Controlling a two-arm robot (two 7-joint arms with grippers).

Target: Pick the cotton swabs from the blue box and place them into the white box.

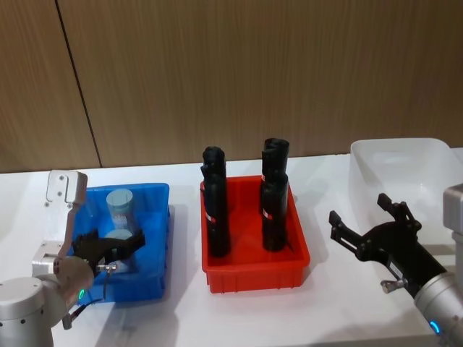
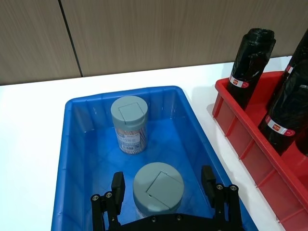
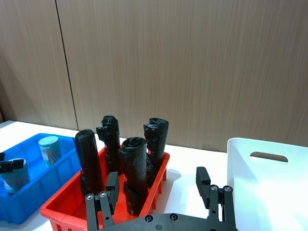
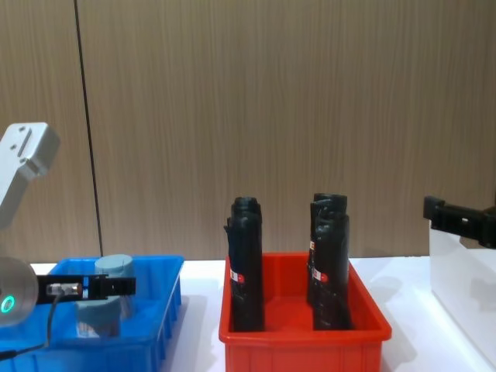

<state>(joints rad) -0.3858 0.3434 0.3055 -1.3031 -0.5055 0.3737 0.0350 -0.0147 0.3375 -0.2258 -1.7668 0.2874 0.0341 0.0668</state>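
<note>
Straddling the nearer cotton swabs jar (image 2: 158,188) in the blue box (image 2: 77,144), lower left, the left gripper (image 1: 110,247) has its jaws spread apart. Probably light, slick plastic, so pinch mid-body below the lid. Lower right, the right gripper (image 1: 362,233) idles, jaws apart too.

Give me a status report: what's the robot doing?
Left gripper open, astride near cotton swab jar in blue box. Right gripper open, by white box. Second jar behind. Red bin of black rolls between boxes.
</note>
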